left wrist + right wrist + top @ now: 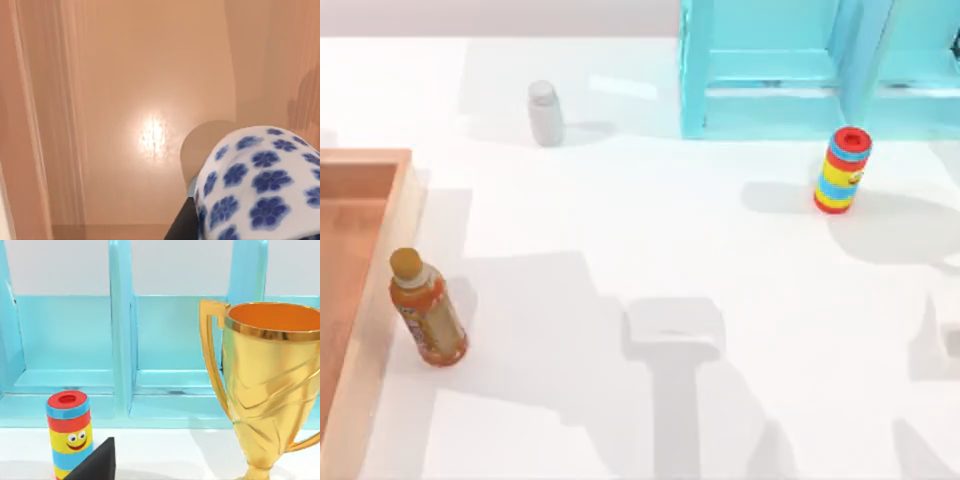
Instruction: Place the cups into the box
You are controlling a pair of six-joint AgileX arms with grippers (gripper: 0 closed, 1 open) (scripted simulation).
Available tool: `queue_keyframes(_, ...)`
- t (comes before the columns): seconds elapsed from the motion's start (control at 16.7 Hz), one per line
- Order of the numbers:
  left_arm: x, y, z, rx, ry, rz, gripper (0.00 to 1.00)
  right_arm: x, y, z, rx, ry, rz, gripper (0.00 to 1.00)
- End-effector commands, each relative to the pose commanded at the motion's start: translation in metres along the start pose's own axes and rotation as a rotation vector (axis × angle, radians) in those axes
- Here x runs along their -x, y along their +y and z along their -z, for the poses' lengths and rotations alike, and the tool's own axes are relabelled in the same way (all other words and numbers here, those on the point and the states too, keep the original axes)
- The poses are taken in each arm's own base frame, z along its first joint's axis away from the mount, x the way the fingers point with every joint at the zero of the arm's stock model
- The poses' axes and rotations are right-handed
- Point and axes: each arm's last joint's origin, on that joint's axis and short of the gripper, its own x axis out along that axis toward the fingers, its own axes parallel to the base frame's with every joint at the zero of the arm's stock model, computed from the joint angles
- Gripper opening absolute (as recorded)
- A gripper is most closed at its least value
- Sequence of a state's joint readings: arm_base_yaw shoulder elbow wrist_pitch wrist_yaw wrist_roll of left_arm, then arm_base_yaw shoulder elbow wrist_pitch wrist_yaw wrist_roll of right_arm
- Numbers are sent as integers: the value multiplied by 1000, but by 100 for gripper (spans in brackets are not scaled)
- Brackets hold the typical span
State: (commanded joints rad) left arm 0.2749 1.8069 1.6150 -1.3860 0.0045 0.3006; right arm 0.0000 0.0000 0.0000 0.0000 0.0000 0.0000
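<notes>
Bright, even light is washing the white table point(620, 230), soft grey shadows lying across it. A glare spot is shining on the box point(152, 136) floor beside the floral cup point(260, 185), which is looking slightly blurred.

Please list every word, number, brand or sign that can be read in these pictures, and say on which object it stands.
No text can be read.
Orange bottle: its label print is too blurred to read.
Striped cylinder: a smiling face only, no letters.
White cup with blue flowers: pattern only.
Gold trophy: no inscription visible.
</notes>
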Motion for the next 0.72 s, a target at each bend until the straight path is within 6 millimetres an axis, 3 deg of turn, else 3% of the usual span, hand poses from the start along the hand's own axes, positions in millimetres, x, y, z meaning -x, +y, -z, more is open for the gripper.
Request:
queue_keyframes(0.36, -51, 1, 2, 2, 0, 1, 0, 0, 0, 0, 0, 0, 0, 100)
queue_keyframes(0.66, -54, 1, 2, 2, 0, 1, 0, 0, 0, 0, 0, 0, 0, 100)
queue_keyframes(0.72, -54, 1, 2, 2, 0, 1, 8, 0, 0, 0, 0, 0, 0, 100)
